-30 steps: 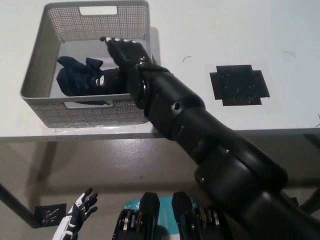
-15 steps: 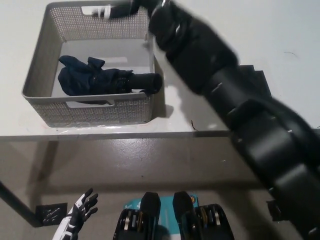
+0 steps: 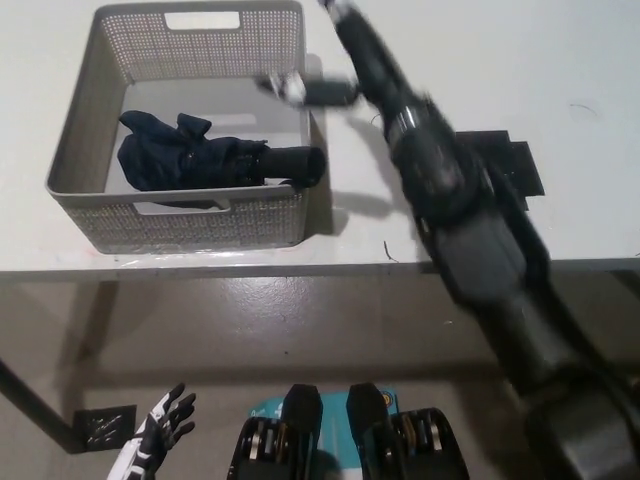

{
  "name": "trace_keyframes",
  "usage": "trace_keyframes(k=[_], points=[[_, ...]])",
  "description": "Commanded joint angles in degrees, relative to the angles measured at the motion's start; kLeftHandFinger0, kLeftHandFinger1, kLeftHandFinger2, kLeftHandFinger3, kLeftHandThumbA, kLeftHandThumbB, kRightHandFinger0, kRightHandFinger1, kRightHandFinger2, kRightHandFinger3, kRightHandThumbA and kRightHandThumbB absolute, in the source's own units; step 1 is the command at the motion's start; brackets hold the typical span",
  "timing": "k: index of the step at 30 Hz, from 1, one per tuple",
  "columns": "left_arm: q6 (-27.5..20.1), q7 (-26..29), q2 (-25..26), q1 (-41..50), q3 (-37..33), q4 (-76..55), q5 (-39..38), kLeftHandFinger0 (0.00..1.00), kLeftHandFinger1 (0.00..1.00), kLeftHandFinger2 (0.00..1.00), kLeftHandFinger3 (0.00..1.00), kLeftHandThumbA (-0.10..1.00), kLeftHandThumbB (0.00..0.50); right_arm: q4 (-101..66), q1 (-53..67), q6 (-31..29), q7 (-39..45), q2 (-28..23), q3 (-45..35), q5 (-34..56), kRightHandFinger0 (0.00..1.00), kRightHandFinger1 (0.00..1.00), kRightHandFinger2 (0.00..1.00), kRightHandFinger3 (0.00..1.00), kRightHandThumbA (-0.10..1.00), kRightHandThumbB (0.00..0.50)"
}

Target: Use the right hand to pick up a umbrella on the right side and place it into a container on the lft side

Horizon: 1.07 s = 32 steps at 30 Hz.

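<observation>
A dark navy folded umbrella (image 3: 215, 160) lies inside the grey perforated basket (image 3: 75, 140) on the table's left side, its handle end resting against the basket's right wall. My black right arm (image 3: 470, 220) stretches from the bottom right up across the table. Its hand (image 3: 305, 90) is a motion-blurred shape just above the basket's right rim, clear of the umbrella and with nothing seen in it. My white left hand (image 3: 160, 440) rests low at the bottom left, below table level, fingers spread and holding nothing.
The basket stands on a white table (image 3: 200, 255) whose front edge crosses the picture's middle. A black square mat (image 3: 520, 165) lies on the table's right side, partly behind my arm. Another black patch (image 3: 100, 428) sits on the floor at the lower left.
My right arm has swung up out of the basket and then to the right, leaving the umbrella lying inside. The left hand has stayed put.
</observation>
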Motion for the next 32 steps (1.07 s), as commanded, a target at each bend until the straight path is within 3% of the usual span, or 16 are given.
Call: trace_keyframes(k=[1,6,13,19,24,25,28,32], points=[[-1.1,-0.7,1.4,1.8,1.1,-0.3,-2.1,1.0,1.0,1.0,1.0,1.0,0.206,-59.2,31.4,-4.6,6.7,-9.1,-5.8,24.0,1.0,1.0,1.0,1.0,1.0,0.42],[-0.9,-0.5,1.1,1.6,1.5,0.7,-2.3,1.0,1.0,1.0,1.0,1.0,0.222,-62.4,41.2,-9.3,6.4,-9.4,-3.3,28.4,1.0,1.0,1.0,1.0,1.0,0.486],[-1.9,-0.3,0.7,1.0,1.5,2.1,-2.1,1.0,1.0,1.0,1.0,1.0,0.219,-58.3,50.9,-17.1,7.0,-9.0,-2.4,32.3,1.0,1.0,1.0,1.0,1.0,0.452],[-2.2,0.3,0.8,0.2,1.6,2.5,-0.7,1.0,1.0,1.0,1.0,1.0,0.224,-55.7,57.5,-19.7,8.5,-9.4,-2.5,34.3,1.0,1.0,1.0,1.0,1.0,0.486],[-2.3,0.3,1.1,-1.0,1.8,2.9,-0.6,1.0,1.0,1.0,1.0,1.0,0.206,-53.2,61.4,-20.6,10.6,-9.6,-2.7,37.2,1.0,1.0,1.0,1.0,1.0,0.473],[-2.6,0.4,1.0,-1.1,1.9,3.1,-0.6,1.0,1.0,1.0,1.0,1.0,0.214,-49.2,62.6,-22.9,12.4,-9.7,-2.7,38.3,1.0,1.0,1.0,1.0,1.0,0.443],[-2.0,-0.1,0.9,-1.2,2.0,3.2,-1.8,1.0,1.0,1.0,1.0,1.0,0.216,-41.3,63.3,-26.6,13.6,-8.9,-3.1,37.2,1.0,1.0,1.0,1.0,1.0,0.436],[-2.7,0.3,0.9,-1.6,2.1,3.7,-1.1,1.0,1.0,1.0,1.0,1.0,0.206,-35.4,63.3,-25.2,14.9,-8.3,-3.7,37.9,1.0,1.0,1.0,1.0,1.0,0.483]])
